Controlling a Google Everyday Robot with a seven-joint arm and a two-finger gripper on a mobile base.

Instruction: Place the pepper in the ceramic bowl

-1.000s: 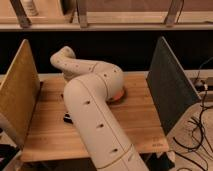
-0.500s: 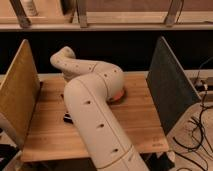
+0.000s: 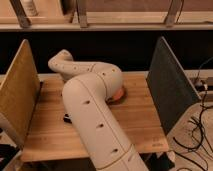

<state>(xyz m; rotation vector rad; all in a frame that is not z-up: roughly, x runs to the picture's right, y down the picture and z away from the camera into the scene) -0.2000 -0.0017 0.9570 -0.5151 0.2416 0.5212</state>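
Note:
My white arm point(image 3: 92, 117) rises from the bottom edge, bends near the middle of the wooden table point(image 3: 135, 122) and folds back to the left. It covers part of the table. Only an orange sliver of the ceramic bowl's rim point(image 3: 119, 95) shows, at the right of the arm's bend. The pepper is hidden or out of view. My gripper is hidden behind the arm's links, somewhere over the table's left or middle part. A small dark shape point(image 3: 66, 118) pokes out at the arm's left edge; I cannot tell what it is.
A tan upright panel point(image 3: 19, 95) stands at the table's left side and a dark grey one point(image 3: 167, 87) at its right. Cables point(image 3: 197, 135) lie to the right of the table. A shelf rail point(image 3: 105, 25) runs across the back.

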